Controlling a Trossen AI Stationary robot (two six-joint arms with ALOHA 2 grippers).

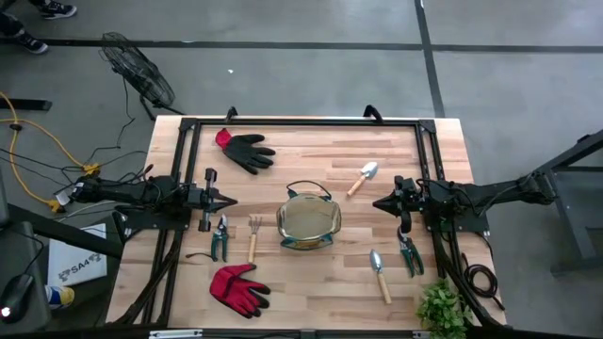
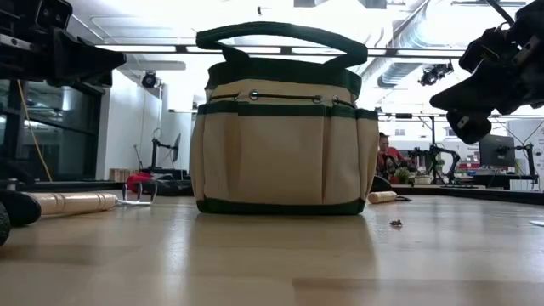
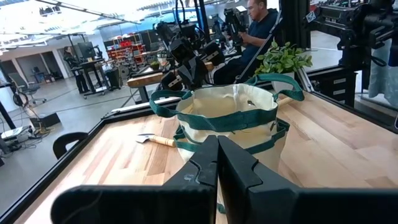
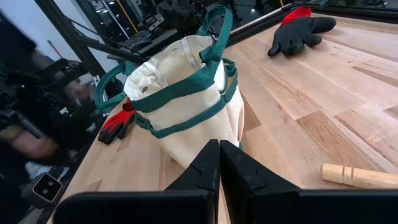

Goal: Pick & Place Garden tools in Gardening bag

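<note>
The gardening bag (image 1: 308, 224) stands upright on the table's middle, mouth open; it also shows in the low view (image 2: 282, 144), the left wrist view (image 3: 230, 121) and the right wrist view (image 4: 186, 99). My left gripper (image 1: 229, 200) is shut and empty, left of the bag, above the table. My right gripper (image 1: 379, 201) is shut and empty, right of the bag. A black-and-red glove (image 1: 245, 149) lies far left, a red glove (image 1: 237, 287) near left. Pruners (image 1: 219, 238) and a fork (image 1: 253, 237) lie left of the bag. Trowels lie at far right (image 1: 362, 178) and near right (image 1: 380, 274). Second pruners (image 1: 411, 253) lie right.
A leafy green plant (image 1: 443, 308) stands at the table's near right corner. A black frame (image 1: 301, 122) runs along the table's far edge and sides. A person (image 3: 258, 31) sits beyond the table in the room.
</note>
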